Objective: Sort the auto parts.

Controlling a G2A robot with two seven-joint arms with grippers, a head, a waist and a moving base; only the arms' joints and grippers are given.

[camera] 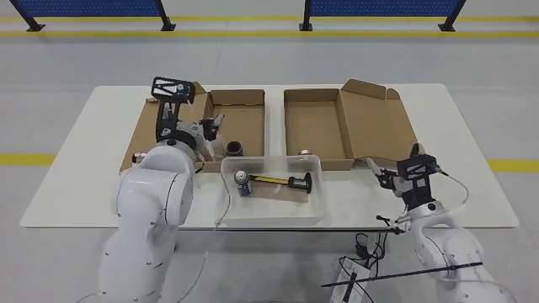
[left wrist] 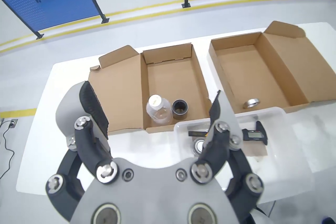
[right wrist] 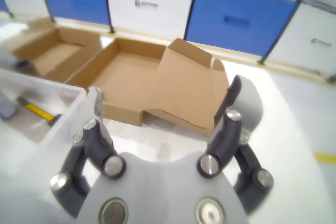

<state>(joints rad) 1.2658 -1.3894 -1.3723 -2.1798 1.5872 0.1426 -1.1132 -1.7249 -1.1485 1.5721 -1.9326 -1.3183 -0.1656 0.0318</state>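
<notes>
Left gripper point(left wrist: 152, 89) fingers apart, empty, over left cardboard box point(left wrist: 170, 72); clear bottle point(left wrist: 157, 110) and black bushing point(left wrist: 179, 109) stand side by side just ahead of it inside the box. Right gripper point(right wrist: 165, 84) spread wide, empty, just beside clear bin point(right wrist: 71, 104); right cardboard box point(right wrist: 126, 78) ahead of it, metal ring point(left wrist: 251, 103) lying inside

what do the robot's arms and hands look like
The left arm and right arm are glossy white rounded shells. The left hand and right hand each have a grey base plate, black linkages with silver bolts, and two grey fingers with black ribbed pads. A thin cable loops beside the right wrist.
</notes>
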